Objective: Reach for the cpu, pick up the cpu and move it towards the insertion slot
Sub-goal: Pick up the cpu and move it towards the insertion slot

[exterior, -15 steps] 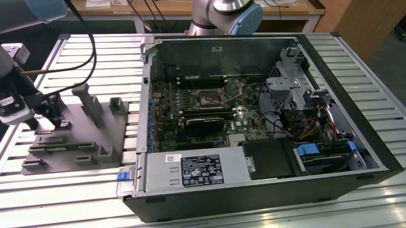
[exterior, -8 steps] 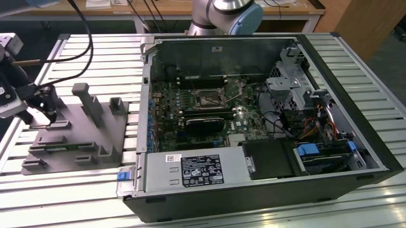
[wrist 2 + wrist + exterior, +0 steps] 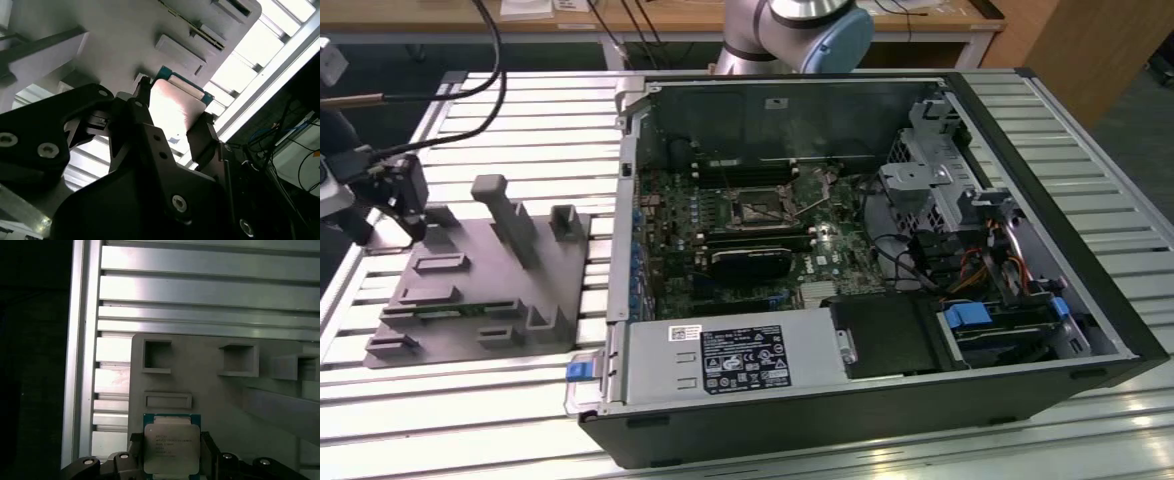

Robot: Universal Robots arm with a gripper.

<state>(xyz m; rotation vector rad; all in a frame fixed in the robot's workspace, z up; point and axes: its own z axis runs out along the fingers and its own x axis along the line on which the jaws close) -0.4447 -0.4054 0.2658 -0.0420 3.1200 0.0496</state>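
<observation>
Tool (image 3: 171,462) clamped on the cpu, over the fixture block

In both wrist views the small flat square cpu (image 3: 171,447) with its silvery-grey metal top sits pinched between the tool's two black fingers (image 3: 204,131), one on each opposite edge, above the big grey plastic fixture block (image 3: 480,290) with raised pockets and upright posts, near the block's edge beside the slatted aluminium worktop (image 3: 520,110). In the exterior view the block lies to the left of the open black computer case (image 3: 1014,150). The square insertion slot (image 3: 758,207), metal-framed with a dark centre, is inside on the green board, with the case's side wall between it and the block.
</observation>
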